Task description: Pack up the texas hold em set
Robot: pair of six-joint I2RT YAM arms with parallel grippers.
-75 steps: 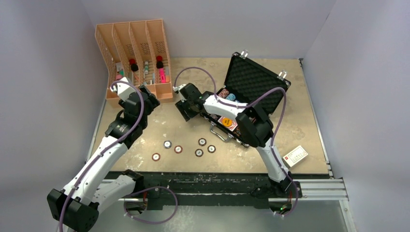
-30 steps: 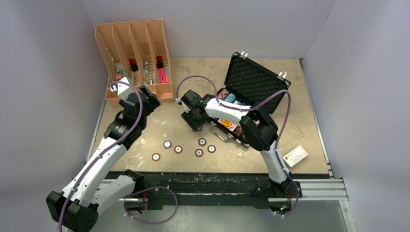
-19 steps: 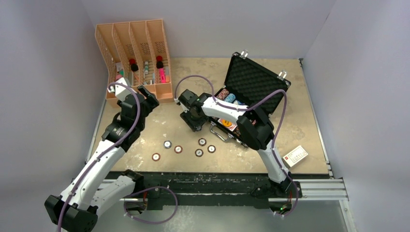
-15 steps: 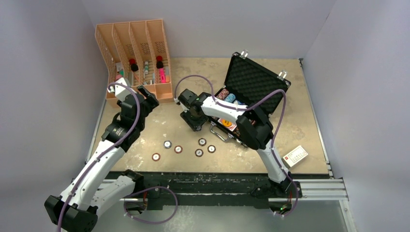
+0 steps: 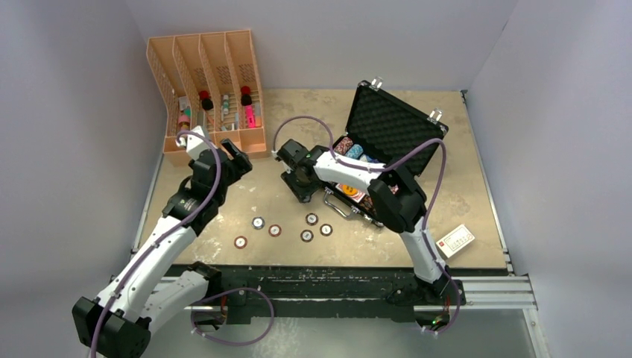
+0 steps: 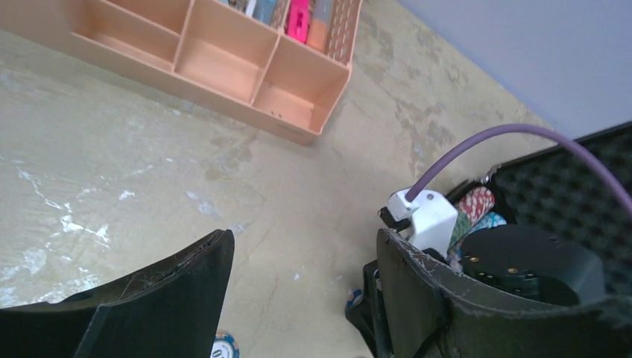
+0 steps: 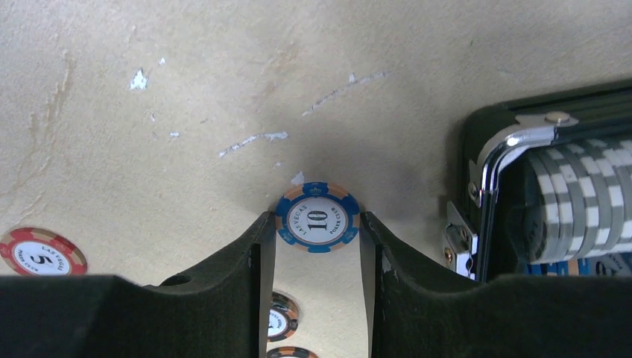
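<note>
The black briefcase [image 5: 390, 123] stands open at the right, foam lid up, with rows of chips [image 5: 350, 148] and a red-backed deck [image 5: 350, 190] inside. My right gripper [image 5: 298, 183] is low by the case's left corner. In the right wrist view its pads touch both sides of a blue-and-orange "10" chip [image 7: 317, 218], close over the table, with the case corner [image 7: 501, 143] beside it. Several loose chips [image 5: 275, 230] lie on the table in front. My left gripper [image 5: 235, 159] is open and empty above the table near the rack.
The orange four-slot rack [image 5: 212, 82] with bottles stands at the back left. A white card box [image 5: 454, 240] lies near the front right edge. A red "5" chip [image 7: 41, 254] lies left of my right gripper. The right arm's wrist [image 6: 423, 218] shows just beyond my left gripper's right-hand finger.
My right gripper has moved down and toward the case's left corner and now has the blue chip between its pads. My left arm has shifted slightly to the right.
</note>
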